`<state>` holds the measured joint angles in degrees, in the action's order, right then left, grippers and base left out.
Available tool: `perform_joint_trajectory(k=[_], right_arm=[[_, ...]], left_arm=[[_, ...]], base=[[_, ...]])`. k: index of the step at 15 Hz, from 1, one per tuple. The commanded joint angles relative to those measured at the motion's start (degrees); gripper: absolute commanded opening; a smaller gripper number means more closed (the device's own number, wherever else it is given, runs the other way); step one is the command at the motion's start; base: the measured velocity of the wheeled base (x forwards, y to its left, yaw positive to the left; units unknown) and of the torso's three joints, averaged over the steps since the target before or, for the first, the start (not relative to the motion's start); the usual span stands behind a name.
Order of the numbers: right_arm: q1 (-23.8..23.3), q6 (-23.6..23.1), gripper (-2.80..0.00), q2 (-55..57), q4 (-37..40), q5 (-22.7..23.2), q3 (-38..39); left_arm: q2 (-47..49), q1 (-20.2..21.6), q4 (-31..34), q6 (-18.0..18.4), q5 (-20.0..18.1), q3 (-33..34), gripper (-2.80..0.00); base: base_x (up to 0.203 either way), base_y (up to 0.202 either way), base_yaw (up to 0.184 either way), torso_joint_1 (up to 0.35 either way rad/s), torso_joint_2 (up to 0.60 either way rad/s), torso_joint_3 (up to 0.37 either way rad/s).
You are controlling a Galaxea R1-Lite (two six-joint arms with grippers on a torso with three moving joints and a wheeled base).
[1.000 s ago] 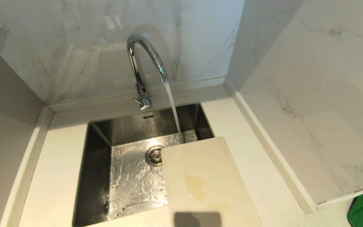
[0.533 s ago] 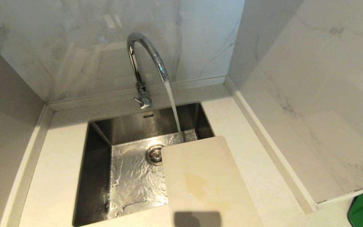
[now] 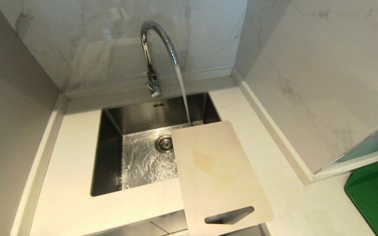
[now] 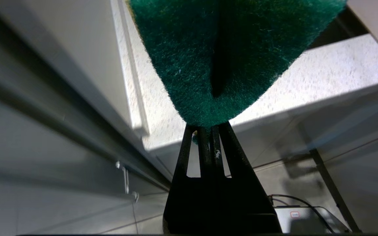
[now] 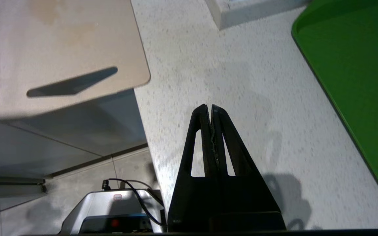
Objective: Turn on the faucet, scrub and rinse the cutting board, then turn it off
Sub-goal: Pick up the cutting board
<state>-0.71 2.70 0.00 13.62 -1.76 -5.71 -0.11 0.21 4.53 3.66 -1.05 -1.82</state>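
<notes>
Chrome gleams at the back of a steel sink (image 3: 110, 157) as the faucet (image 3: 156, 42) sends a steady stream of water (image 3: 183, 95) into the basin, the stream falling just past the far end of the cutting board (image 3: 215, 170). In the head view the cream-white board lies slantwise over the sink's right front corner, its far end above the basin beside the drain (image 3: 164, 143), its slot-handle end jutting past the front edge of the pale speckled countertop (image 3: 74, 164). Yellowish stains mark the board's middle. A green tray (image 3: 376, 190) sits on the counter at far right, below a marble-look wall. Neither arm appears in this view.

In the left wrist view, the left gripper (image 4: 211, 128) is clamped tight on a dark green scouring pad (image 4: 228, 52), which fans out beyond the black fingertips. It hangs in front of the counter's front edge, with cabinet fronts and floor beneath; only a corner of what may be the board shows at the frame's edge, well apart from the gripper.

In the right wrist view, the right gripper (image 5: 211, 108) is closed with nothing between its fingers, held over the bare counter. The cutting board (image 5: 61, 49) lies apart from it, off to one side, the slot handle nearest and overhanging the counter's edge. The green tray (image 5: 356, 65) lies on the gripper's other side. A grey device with a cable (image 5: 116, 209) rests on the floor below.
</notes>
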Motion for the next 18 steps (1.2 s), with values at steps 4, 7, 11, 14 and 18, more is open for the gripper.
perform_joint_trajectory(k=[4,7,11,14,18], right_arm=[[0.0,0.03,-2.8,0.0,0.09,0.0,-0.01],[0.0,-0.7,-2.8,0.0,-0.33,0.24,0.53],[0.0,-3.05,-2.8,0.0,-1.53,1.03,1.12],[0.0,-6.65,-2.8,0.0,-1.14,3.43,0.87],[0.0,-0.39,-2.8,2.28,-0.08,2.21,-4.02]], left_arm=[[0.11,-0.03,0.04,-0.03,-0.01,-0.03,-2.8],[0.11,-0.03,0.04,-0.14,-0.18,-0.03,-2.8],[0.11,0.06,0.04,-0.23,-0.18,-0.03,-2.8],[0.11,0.01,0.04,-0.23,-0.18,0.01,-2.8],[0.11,-0.03,0.04,-0.23,-0.12,0.06,-2.8]], base=[[-0.193,0.0,0.001,0.002,0.0,0.003],[-0.157,0.0,-0.009,0.0,0.0,0.004],[0.0,0.0,0.0,0.008,0.0,-0.001],[0.0,0.0,0.0,0.0,0.0,0.0],[0.0,0.0,0.0,0.0,0.0,0.0]])
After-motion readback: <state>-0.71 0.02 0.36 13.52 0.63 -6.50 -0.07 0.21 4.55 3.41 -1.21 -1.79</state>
